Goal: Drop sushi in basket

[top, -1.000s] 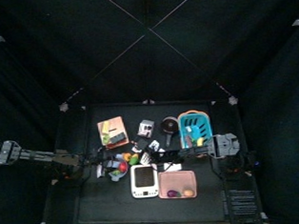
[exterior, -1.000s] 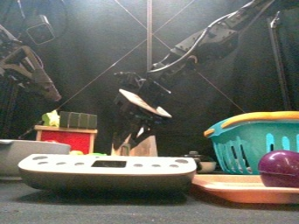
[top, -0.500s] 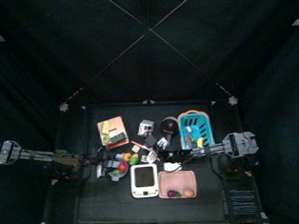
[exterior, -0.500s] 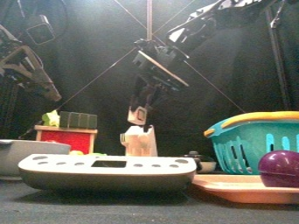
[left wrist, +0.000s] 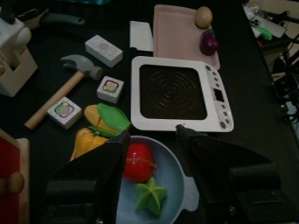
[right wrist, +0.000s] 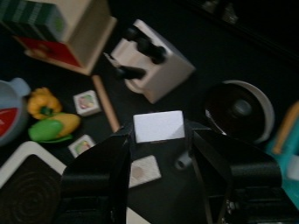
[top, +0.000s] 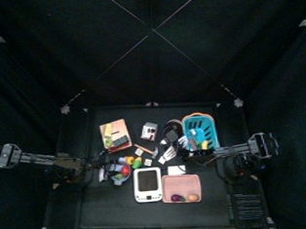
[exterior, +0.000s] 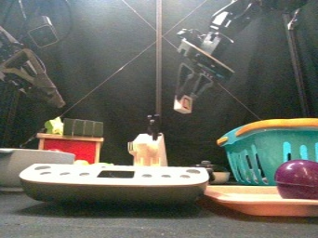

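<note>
My right gripper point(exterior: 185, 99) hangs high above the table's middle, shut on the sushi point(exterior: 181, 105). In the right wrist view the sushi point(right wrist: 158, 127) shows a white square face between the two jaws of the right gripper point(right wrist: 158, 131); its sides are hidden by the jaws. The turquoise slatted basket point(exterior: 271, 152) stands at the right, lower than the held piece and to its right; from above the basket point(top: 203, 131) sits at the table's back right. My left gripper point(left wrist: 149, 162) rests open over a blue plate point(left wrist: 163, 188) holding red and green toy food.
A white flat device point(exterior: 112, 181) lies at the front, with a pink tray point(exterior: 255, 197) and purple ball point(exterior: 296, 177) beside it. A white holder point(exterior: 149, 149) and red box point(exterior: 72, 147) stand behind. A hammer point(left wrist: 65, 87) and small food pieces lie mid-table.
The right gripper has risen from low beside the white holder and swung right towards the basket, carrying the piece. The left arm has not moved.
</note>
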Controlling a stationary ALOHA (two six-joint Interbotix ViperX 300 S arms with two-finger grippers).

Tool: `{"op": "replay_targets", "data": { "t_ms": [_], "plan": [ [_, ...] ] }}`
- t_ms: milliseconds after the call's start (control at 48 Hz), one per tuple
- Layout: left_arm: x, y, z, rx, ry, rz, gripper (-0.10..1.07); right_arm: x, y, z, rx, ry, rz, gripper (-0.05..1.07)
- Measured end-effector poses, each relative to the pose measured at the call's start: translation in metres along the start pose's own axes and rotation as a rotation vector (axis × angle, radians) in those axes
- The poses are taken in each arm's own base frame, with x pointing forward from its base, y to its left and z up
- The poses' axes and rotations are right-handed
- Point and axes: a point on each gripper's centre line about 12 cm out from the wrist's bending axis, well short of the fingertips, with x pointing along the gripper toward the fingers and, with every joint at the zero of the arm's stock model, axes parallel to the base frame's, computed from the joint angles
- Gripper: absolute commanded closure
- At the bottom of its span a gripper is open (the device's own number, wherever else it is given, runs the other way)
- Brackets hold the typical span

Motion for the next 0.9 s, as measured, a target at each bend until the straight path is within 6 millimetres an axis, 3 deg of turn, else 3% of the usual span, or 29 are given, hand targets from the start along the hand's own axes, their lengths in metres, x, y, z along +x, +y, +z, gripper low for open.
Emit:
{"op": "replay_targets", "data": {
  "t_ms": [333,583,896],
  "plan": [
    [0.0,0.0,0.0,0.001,0.002,-0.001,0.13,-0.016,-0.075,-0.009,0.234,-0.03,-0.13,0.31],
    [0.0,0.0,0.0,0.001,0.0,-0.001,0.13,-0.024,-0.145,-0.034,0.544,-0.085,-0.218,0.31],
    [0.0,0.0,0.0,0.001,0.002,-0.001,0.13,-0.01,-0.17,-0.053,0.641,-0.049,-0.265,0.31]
  ]
}}
